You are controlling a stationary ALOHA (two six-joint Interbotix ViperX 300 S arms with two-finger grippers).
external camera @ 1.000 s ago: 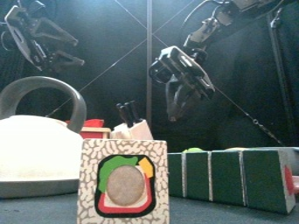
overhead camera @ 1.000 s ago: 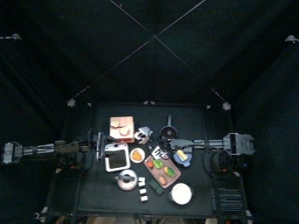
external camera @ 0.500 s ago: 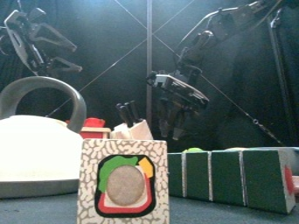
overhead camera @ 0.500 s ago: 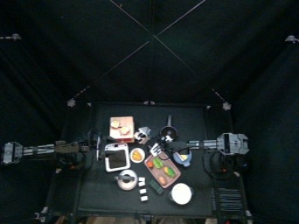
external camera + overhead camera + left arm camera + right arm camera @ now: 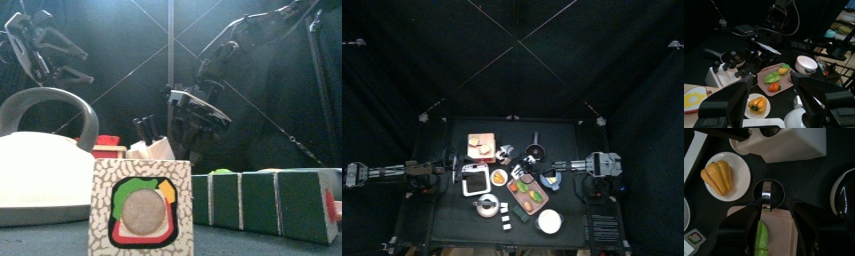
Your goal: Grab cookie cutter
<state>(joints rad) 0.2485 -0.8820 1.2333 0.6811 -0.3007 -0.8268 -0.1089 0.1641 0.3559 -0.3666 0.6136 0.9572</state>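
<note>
The cookie cutter point(image 5: 767, 193) is a round dark ring with a shiny metal strip across it. It lies on the black table between a white plate with a yellow bell pepper point(image 5: 725, 175) and a pink cutting board point(image 5: 774, 233). My right gripper point(image 5: 776, 212) is open and hangs just above the cutter, its jaws standing to either side of the cutter's near edge without touching it. The right gripper also shows in the front view point(image 5: 197, 122) and in the top view point(image 5: 539, 164). My left gripper point(image 5: 771, 86) is open and empty, high over the table's left side point(image 5: 452, 172).
A white knife block point(image 5: 784, 145) and a black pan point(image 5: 846, 190) flank the cutter. A white kettle point(image 5: 40, 170), a patterned box point(image 5: 140, 205) and green-and-white blocks point(image 5: 274, 203) stand at the front edge. A white bowl point(image 5: 806, 64) sits beyond the cutting board point(image 5: 777, 80).
My right arm has lowered, bringing its open gripper down and slightly left toward the table's middle. The left arm has barely moved.
</note>
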